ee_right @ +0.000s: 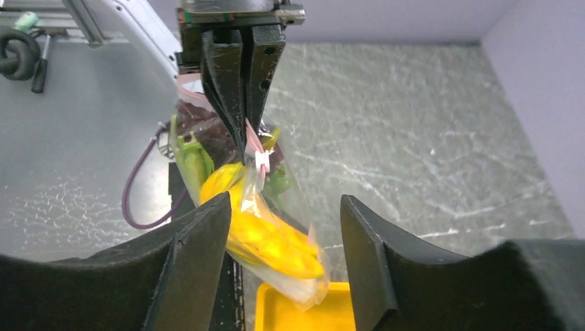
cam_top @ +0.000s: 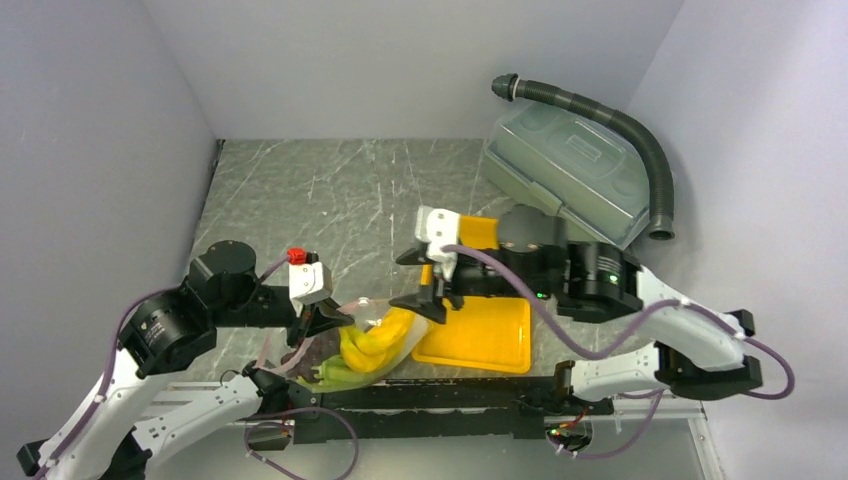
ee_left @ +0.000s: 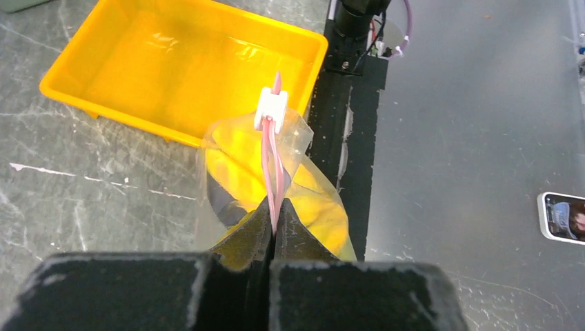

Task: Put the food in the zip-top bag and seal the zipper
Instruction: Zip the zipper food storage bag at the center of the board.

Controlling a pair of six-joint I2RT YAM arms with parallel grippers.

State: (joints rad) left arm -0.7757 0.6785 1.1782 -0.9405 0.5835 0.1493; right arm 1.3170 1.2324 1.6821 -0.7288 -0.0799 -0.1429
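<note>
Pink zipper (ee_left: 270, 165) sits pinched flat in our left gripper's (ee_left: 274, 210) clenched jaws, its white slider (ee_left: 270, 109) just beyond the fingertips. The zip-top bag (ee_right: 303, 243) hangs under that grip with yellow bananas (ee_right: 255, 238) and green stalks (ee_right: 193, 162) inside. We hold our right gripper (ee_right: 284, 207) released, fingers spread, with the bag just ahead of them and the yellow tray (ee_right: 290, 314) below.

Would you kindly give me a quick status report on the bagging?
Left tool shut on zipper. Right tool open, by bag. Food inside bag. Nothing in the way.
</note>
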